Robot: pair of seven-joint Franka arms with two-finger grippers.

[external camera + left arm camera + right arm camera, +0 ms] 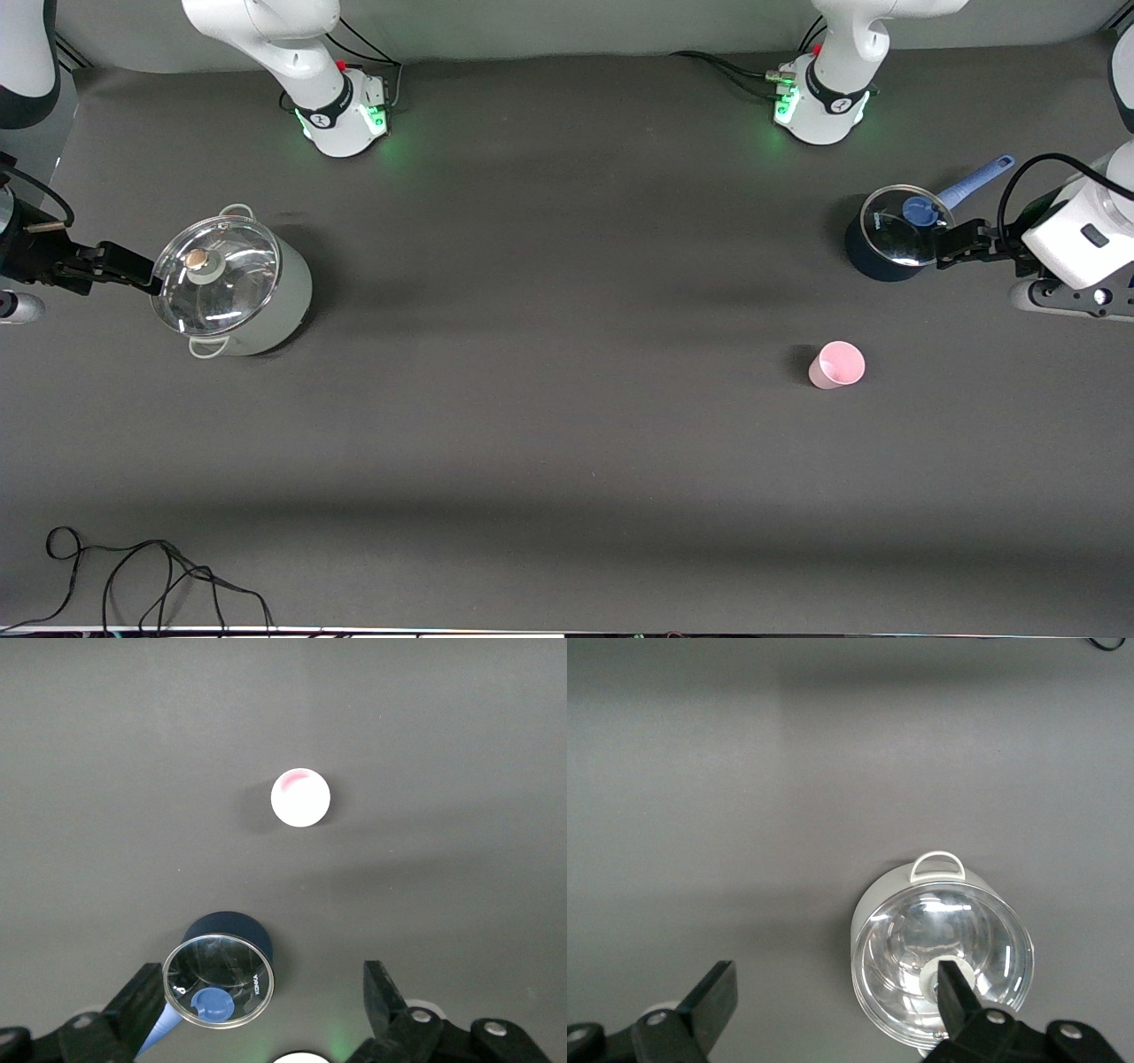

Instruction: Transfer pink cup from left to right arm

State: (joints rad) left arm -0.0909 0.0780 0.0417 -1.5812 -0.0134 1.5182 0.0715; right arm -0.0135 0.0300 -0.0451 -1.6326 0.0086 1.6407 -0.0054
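Note:
The pink cup (836,364) stands upright on the dark table, mouth up, toward the left arm's end and nearer to the front camera than the saucepan. In the left wrist view the pink cup (300,797) is well clear of the fingers. My left gripper (952,244) (261,997) hangs open and holds nothing, high over the table beside the saucepan. My right gripper (133,268) (835,992) is open too and holds nothing, up in the air by the rim of the big pot at the right arm's end.
A dark saucepan (890,239) (221,979) with a blue handle and glass lid stands near the left gripper. A pale pot (235,288) (942,957) with a glass lid sits by the right gripper. A black cable (151,576) lies at the table's front edge.

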